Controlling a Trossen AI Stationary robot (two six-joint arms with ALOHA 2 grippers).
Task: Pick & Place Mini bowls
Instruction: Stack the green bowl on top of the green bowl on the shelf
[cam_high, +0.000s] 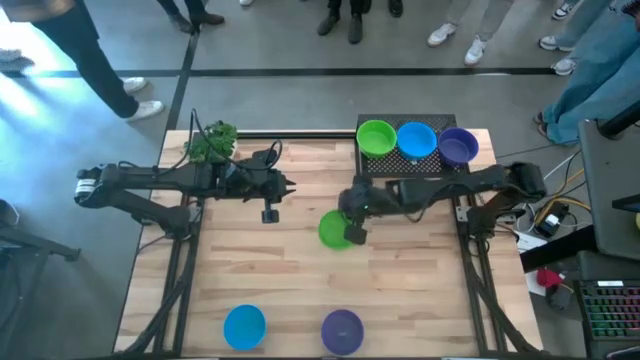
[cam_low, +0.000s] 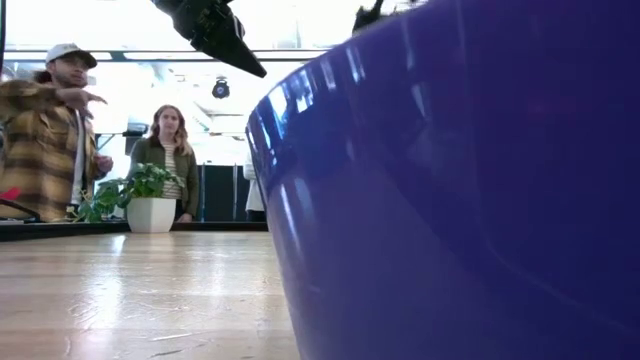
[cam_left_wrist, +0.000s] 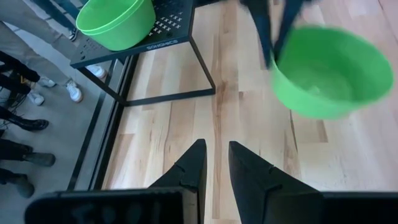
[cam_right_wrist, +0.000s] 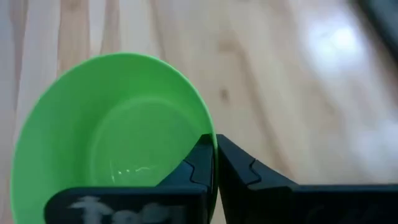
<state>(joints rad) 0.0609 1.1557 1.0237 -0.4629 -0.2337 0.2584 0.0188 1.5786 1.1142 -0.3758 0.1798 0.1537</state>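
Near black rack (cam_high: 420, 172), mid-table: your right hand (cam_high: 354, 234) pinches rim of glossy bright-green mini bowl (cam_high: 335, 229), round, plain, empty. Left hand (cam_high: 270, 214) slightly parted, holding nothing.

A grey floor (cam_high: 280, 50) with dark lines surrounds the wooden table (cam_high: 300, 280), where people (cam_high: 350, 15) stand under bright light.

The black perforated stand (cam_left_wrist: 163, 37) bears small white lettering, unreadable.
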